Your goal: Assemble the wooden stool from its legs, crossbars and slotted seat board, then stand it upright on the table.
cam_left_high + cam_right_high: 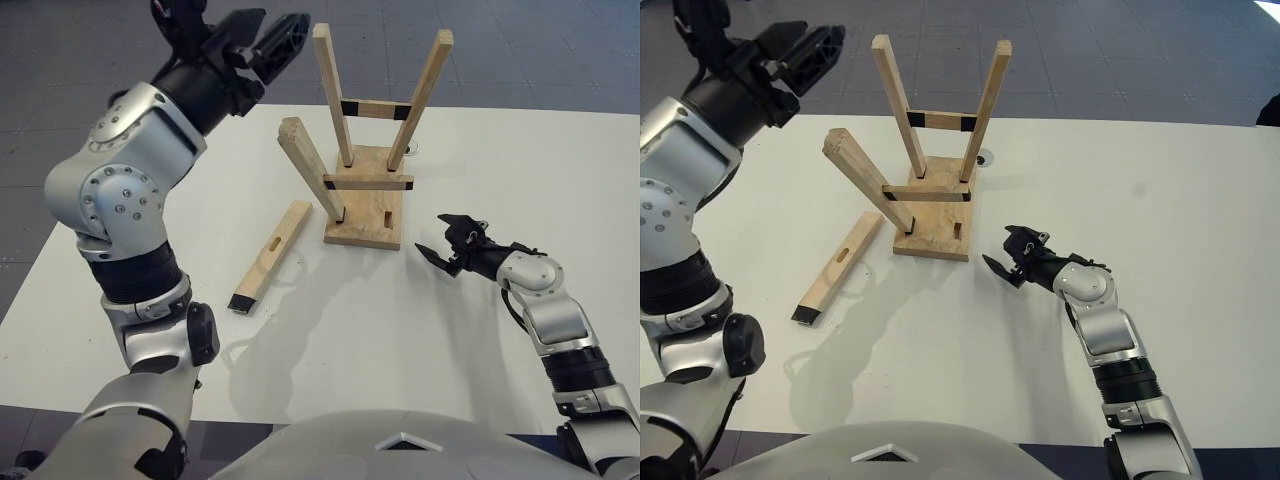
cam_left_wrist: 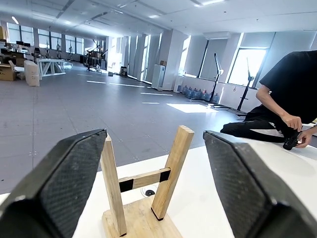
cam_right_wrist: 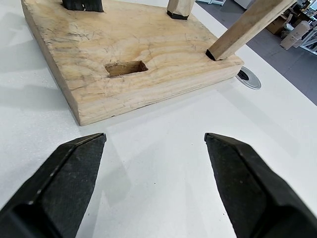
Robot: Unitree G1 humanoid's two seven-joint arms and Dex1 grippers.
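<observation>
The slotted seat board lies flat on the white table with three legs standing up from it. Two legs at its far side are joined by a crossbar. A third leg leans outward at its left, with a second crossbar sticking out from it, its other end free. One slot is empty. A loose leg lies on the table to the left. My left gripper hangs open, high above the table's far left, facing the upright legs. My right gripper stands open just right of the board.
A round cable hole sits in the table behind the board. The table's right half and front strip are bare. The far edge runs close behind the stool.
</observation>
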